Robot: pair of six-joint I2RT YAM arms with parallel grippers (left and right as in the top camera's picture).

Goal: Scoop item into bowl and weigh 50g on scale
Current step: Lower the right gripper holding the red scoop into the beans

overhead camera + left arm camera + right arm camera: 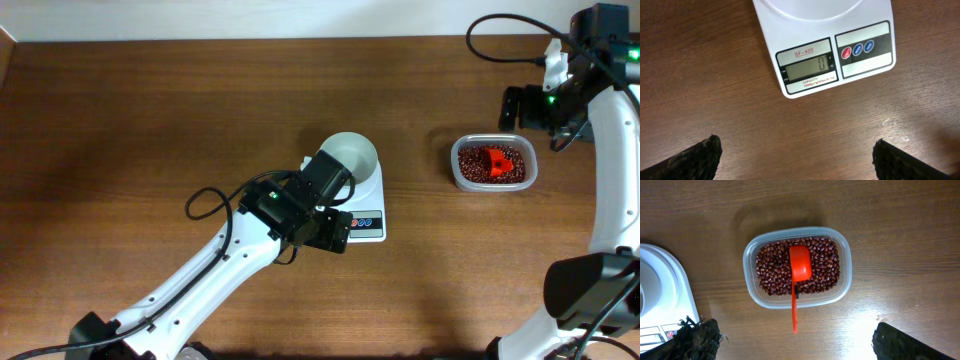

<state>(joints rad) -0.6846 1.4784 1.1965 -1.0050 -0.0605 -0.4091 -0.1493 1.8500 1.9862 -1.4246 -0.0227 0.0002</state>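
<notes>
The white bowl stands empty on the white scale. In the left wrist view the scale shows 0 on its display, and only the rim of its round plate shows at the top edge. My left gripper is open and empty over the wood just in front of the scale. The red-brown beans fill a clear tub with a red scoop lying on them. My right gripper is open and empty, above the tub, beyond the scoop's handle end.
The scale's corner shows at the left of the right wrist view. Black cables run along both arms. The table is dark brown wood, with its far edge at the top of the overhead view.
</notes>
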